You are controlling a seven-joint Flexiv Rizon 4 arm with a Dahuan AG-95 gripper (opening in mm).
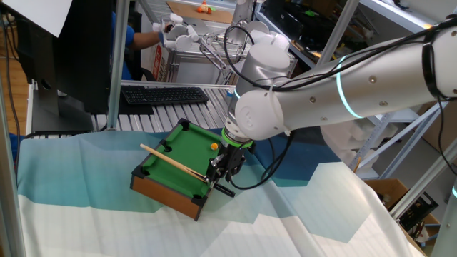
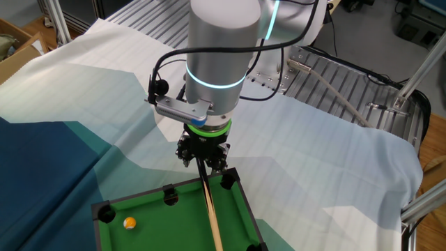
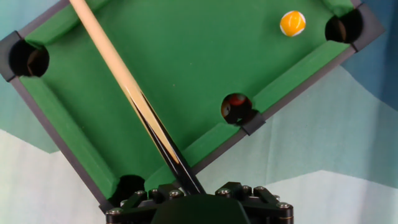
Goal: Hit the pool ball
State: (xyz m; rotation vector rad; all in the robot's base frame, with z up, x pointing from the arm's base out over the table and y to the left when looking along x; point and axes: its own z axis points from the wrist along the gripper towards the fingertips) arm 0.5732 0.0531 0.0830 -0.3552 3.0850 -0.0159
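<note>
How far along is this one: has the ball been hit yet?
Not yet. Done so far: the gripper is down at the butt end of the cue, which lies across the pool table. In hand: taking hold of the cue; whether it is clamped is unclear. Left: the ball sits untouched near a corner pocket, well off the cue's line.

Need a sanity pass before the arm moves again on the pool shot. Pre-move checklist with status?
1. Small glossy orange-yellow pool ball on the felt, free of the pockets: ok.
2. Long wooden cue stick lying across the miniature green pool table, butt end between the black gripper jaws: ok.
3. Jaws clamped on the cue: cannot tell, contact is hidden.
4. Cue aimed at the ball: not ok, it runs to the opposite side of the table from the ball.
5. Nothing else on the felt in the way: ok.
</note>
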